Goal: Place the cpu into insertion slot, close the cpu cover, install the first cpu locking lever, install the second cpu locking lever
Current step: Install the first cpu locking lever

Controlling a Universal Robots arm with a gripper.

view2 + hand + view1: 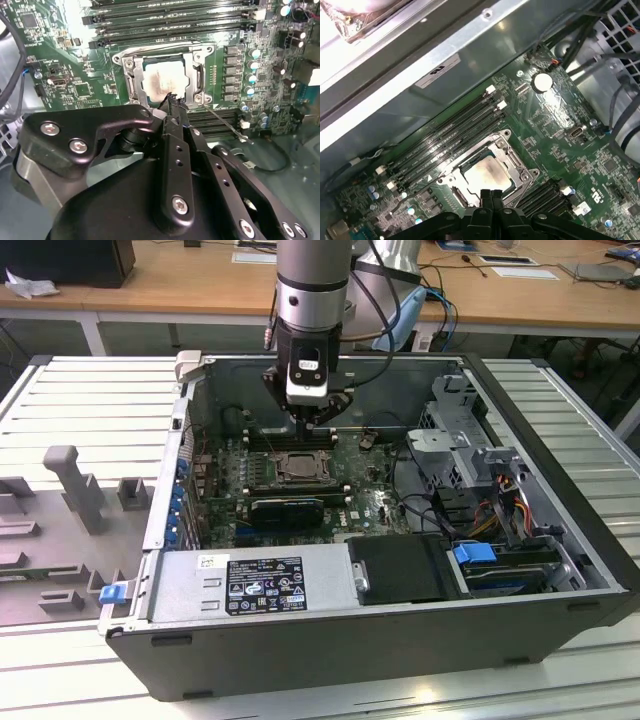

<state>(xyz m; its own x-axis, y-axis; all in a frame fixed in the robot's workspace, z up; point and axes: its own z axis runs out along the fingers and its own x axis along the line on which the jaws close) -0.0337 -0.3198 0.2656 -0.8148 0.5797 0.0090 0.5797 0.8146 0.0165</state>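
Note:
The cpu lies flat in the insertion slot on the green board, pale with a brownish smear on top. The cpu cover rests down around it, its window framing the chip. My gripper hovers at one corner of the socket with its fingers pressed together and nothing between them. A thin metal locking lever sticks out from that corner, just beside the fingertips. The first wrist view shows the cpu just beyond the shut gripper. In the exterior view, the gripper hangs over the slot.
Long black memory slots flank the socket on two sides. The open computer case has a power supply at the front and a drive cage with cables at the exterior view's right. Grey fixtures stand on the table.

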